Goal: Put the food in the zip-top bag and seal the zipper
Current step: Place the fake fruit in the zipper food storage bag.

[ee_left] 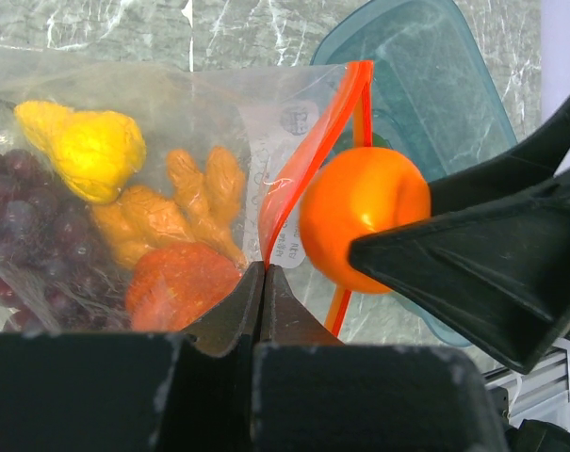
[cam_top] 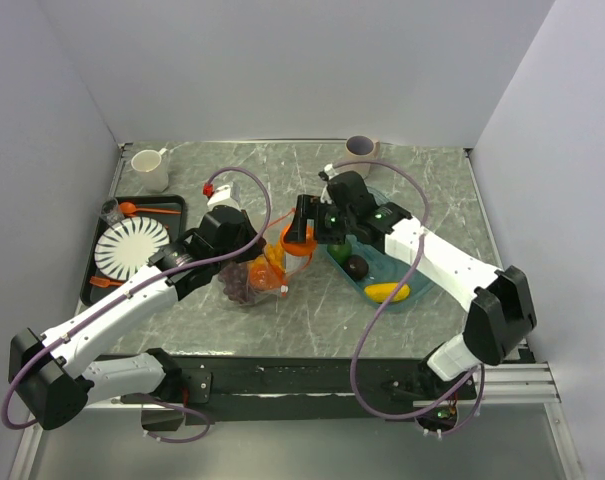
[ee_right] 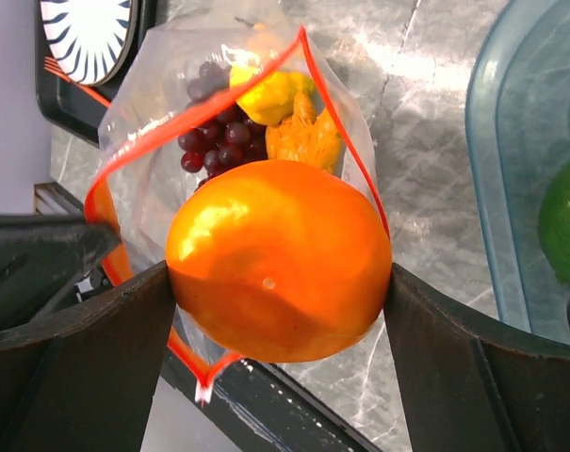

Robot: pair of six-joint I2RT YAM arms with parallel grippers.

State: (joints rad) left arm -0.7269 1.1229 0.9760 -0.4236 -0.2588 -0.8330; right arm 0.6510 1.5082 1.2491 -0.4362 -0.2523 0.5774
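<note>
Teal bowl (cam_top: 384,270), white mug (cam_top: 150,168) — striped plate (cam_top: 130,247) on black tray (cam_top: 174,222)

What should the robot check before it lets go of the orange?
1. Left claw pinching the zip-top bag at its zipper: ok.
2. Bag mouth held open: ok.
3. Right claw gripping the orange on both sides: ok.
4. Orange fully past the mouth: not yet.
5. All food bagged: not ok; the avocado, plum and yellow piece lie in the teal bowl.
</note>
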